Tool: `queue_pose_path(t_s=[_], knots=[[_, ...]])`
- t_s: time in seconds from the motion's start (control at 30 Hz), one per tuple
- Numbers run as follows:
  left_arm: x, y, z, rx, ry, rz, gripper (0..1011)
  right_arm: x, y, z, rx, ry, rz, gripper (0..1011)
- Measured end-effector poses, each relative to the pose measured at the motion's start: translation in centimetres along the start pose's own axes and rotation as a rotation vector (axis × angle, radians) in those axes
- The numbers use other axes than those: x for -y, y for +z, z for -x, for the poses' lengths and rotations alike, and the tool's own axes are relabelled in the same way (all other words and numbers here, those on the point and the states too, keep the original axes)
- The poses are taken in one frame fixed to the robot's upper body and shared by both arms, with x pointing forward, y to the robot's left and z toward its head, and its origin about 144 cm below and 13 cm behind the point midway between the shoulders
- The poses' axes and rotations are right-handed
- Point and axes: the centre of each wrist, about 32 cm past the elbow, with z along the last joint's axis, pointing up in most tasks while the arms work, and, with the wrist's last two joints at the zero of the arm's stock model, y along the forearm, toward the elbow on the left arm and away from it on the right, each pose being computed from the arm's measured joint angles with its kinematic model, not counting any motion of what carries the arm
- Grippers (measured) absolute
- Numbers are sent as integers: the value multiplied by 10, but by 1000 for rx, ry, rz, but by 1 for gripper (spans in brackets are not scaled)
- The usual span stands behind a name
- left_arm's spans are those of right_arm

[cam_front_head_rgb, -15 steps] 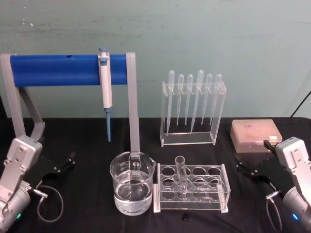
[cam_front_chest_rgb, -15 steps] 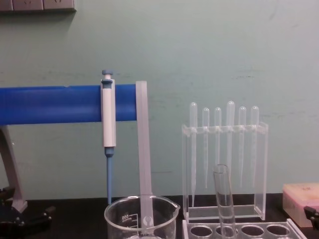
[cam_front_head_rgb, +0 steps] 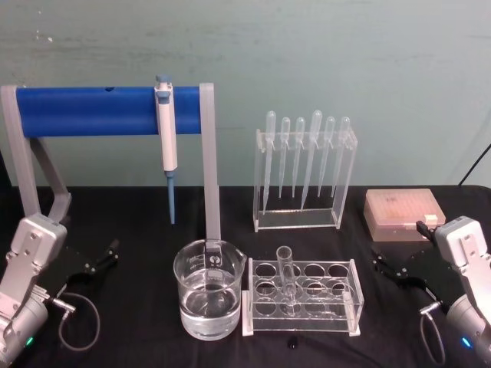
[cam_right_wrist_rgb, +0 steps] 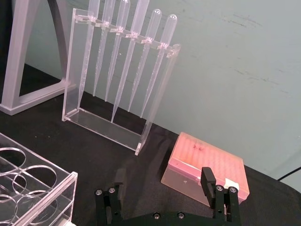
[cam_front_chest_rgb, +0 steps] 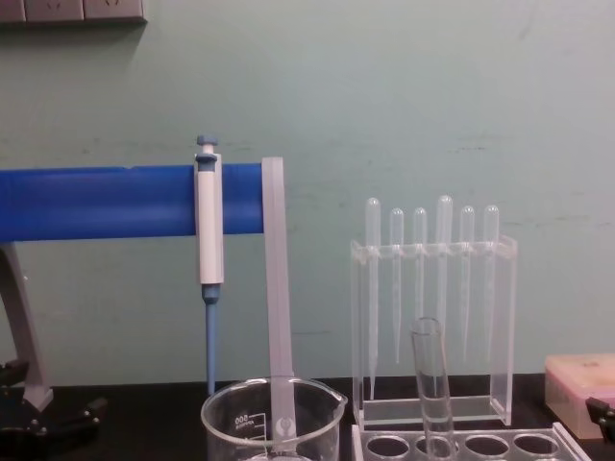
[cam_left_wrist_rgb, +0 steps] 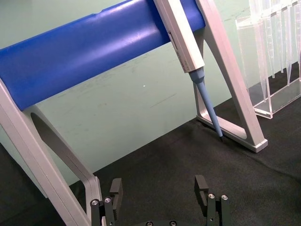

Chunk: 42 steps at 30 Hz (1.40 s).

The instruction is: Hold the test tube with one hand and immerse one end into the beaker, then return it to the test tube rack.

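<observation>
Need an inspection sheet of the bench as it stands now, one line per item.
Surface: black table.
Job's things: test tube slightly tilted in rack, ungripped; beaker left of rack, part-filled with clear liquid.
Clutter: pipettor hanging on blue stand; pipettes in clear holder; pink box; small dark bit before rack.
Grippers: left claw, right claw open, empty, at table's sides.
Cables: left wrist loop; right wrist loop; black cable far right.
Surroundings: green wall.
</observation>
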Motion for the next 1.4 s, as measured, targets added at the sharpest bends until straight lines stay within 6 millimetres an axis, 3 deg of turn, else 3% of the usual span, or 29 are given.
queue_pose_path(t_s=[1.4], knots=[[0,0,0,0,0,0,1000,0,0,0,0,0,0,1002]])
